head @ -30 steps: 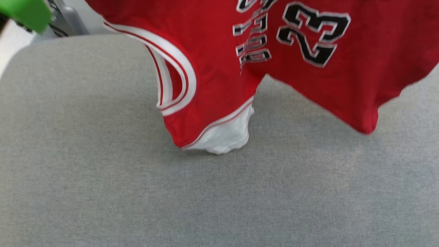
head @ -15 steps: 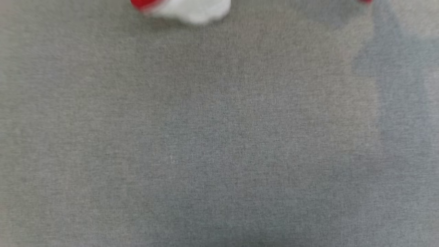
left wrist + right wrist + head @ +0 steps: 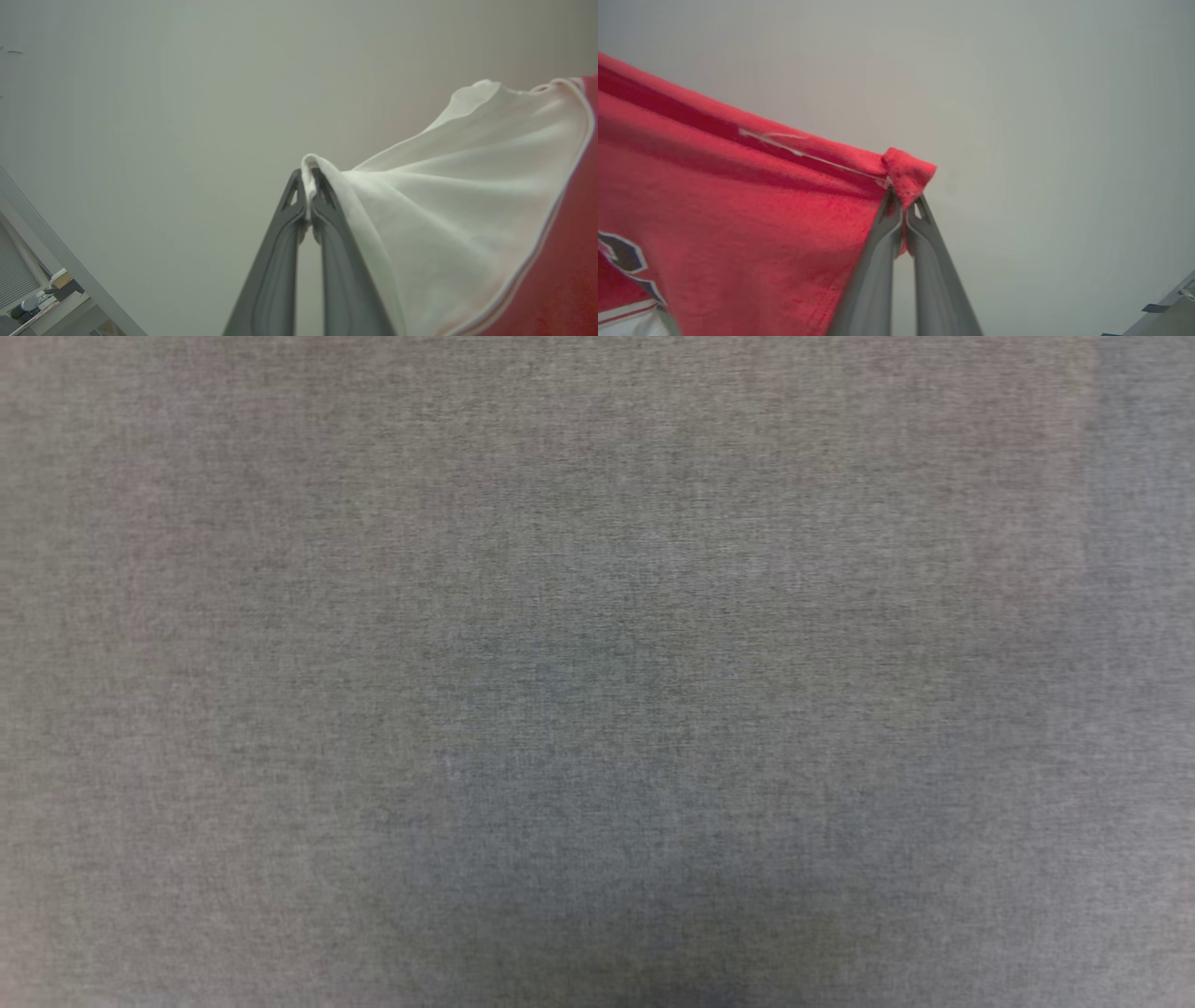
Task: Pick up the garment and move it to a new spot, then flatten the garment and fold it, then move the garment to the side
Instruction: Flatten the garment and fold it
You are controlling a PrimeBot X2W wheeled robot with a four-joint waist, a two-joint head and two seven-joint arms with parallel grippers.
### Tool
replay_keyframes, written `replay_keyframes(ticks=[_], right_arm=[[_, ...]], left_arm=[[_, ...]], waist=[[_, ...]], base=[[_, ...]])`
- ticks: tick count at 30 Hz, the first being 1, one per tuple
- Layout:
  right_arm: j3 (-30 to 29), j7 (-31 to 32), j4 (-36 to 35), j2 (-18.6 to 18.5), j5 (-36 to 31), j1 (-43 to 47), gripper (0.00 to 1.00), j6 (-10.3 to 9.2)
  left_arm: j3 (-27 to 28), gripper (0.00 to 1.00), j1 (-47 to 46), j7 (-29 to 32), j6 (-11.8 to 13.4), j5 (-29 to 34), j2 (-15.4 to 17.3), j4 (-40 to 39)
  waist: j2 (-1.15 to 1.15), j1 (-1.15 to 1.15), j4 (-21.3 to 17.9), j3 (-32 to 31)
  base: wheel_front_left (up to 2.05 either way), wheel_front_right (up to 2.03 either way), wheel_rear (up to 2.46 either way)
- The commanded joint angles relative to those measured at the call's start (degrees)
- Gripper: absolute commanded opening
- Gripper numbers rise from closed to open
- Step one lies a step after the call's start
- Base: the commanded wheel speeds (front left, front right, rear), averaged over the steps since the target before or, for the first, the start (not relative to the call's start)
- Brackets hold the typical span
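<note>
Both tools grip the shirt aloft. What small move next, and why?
Probably lower the shirt onto the grey surface, keeping it spread. The left tool pinches its white sleeve, the right tool a red corner, so it hangs ready to lay flat.

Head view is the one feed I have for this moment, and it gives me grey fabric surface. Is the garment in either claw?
Observer: Yes. In the left wrist view the left claw is shut on a fold of the garment, at its white sleeve.
Operator: And the other arm?
Observer: The right claw is shut on a red corner of the garment, pinched right at the fingertips.
Operator: Does the cloth sag near that grip?
Observer: No. In the right wrist view its top edge runs away from the claw in a straight line, and the red cloth hangs below that line.
</note>
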Motion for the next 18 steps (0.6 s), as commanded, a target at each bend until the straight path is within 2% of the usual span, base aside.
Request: replay_keyframes(ticks=[1,4,10,18], right_arm=[[-0.1,-1.7,1.2,-0.4,0.4,1.5,0.00,-0.54],[1.8,-4.3,3.0,0.2,1.0,4.1,0.00,-0.54],[5.6,-8.6,5.6,0.6,3.9,10.9,0.00,-0.54],[11.9,-11.8,5.8,-0.4,8.8,23.5,0.00,-0.54]], left_arm=[[0.0,0.00,2.5,-0.6,0.4,-0.7,0.1,1.0],[-0.5,0.00,7.5,-1.2,0.4,-1.6,-1.5,0.9],[1.7,0.00,21.6,-1.3,1.6,-4.0,-4.1,-6.3],[3.0,0.00,43.2,-1.3,2.3,-4.7,-6.7,-15.3]], waist=[[0.00,-0.01,0.9,0.4],[0.00,-0.01,1.7,-0.2],[0.00,-0.01,2.8,-3.3],[0.00,-0.01,4.1,-11.3]], base=[[0.00,0.00,0.00],[0.00,0.00,0.00],[0.00,0.00,0.00],[0.00,0.00,0.00]])
